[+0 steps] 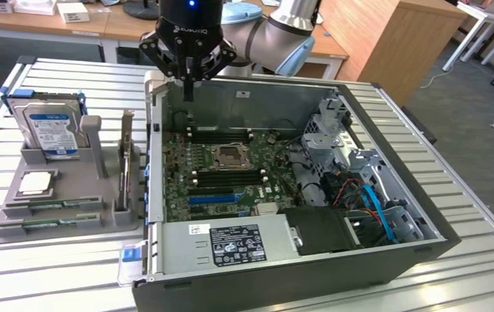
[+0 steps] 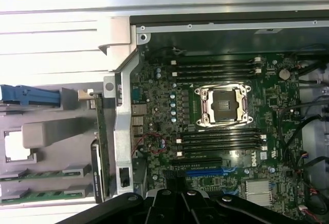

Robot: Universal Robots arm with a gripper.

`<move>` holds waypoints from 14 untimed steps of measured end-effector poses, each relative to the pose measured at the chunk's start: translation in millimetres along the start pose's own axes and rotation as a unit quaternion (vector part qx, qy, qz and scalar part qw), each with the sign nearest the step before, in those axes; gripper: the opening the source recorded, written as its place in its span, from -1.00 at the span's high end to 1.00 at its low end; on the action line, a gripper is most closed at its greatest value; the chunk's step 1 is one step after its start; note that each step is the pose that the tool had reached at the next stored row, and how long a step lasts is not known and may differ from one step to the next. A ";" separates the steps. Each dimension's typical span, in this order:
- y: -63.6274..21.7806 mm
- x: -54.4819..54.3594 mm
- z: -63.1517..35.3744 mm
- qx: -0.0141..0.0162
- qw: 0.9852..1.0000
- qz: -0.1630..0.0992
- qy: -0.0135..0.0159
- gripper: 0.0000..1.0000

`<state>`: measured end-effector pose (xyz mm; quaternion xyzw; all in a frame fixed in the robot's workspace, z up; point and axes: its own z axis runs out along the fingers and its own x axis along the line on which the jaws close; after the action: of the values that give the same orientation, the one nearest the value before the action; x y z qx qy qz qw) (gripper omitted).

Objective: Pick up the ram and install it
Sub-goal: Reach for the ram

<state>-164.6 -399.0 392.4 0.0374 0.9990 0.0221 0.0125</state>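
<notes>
Pincer hangs shut and empty above the computer case.

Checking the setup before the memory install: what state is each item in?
Computer case: side open.
End effector: shut, empty, over the computer case's edge.
Ram: two sticks lying in the gray holder.
Memory slots: empty.
CPU socket: bare, no cooler.
Hard drive: upright in the gray holder.
</notes>
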 end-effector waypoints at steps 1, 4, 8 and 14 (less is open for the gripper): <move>-0.1 1.0 0.0 0.000 1.000 0.000 0.000 0.79; -0.3 4.3 0.1 0.000 1.000 0.000 0.000 0.79; -1.3 16.5 0.0 0.000 1.000 0.000 0.000 0.79; -2.9 38.4 -0.3 0.000 1.000 0.000 -0.001 0.79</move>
<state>-203.1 -399.0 391.7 0.0374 0.9990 0.0221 0.0130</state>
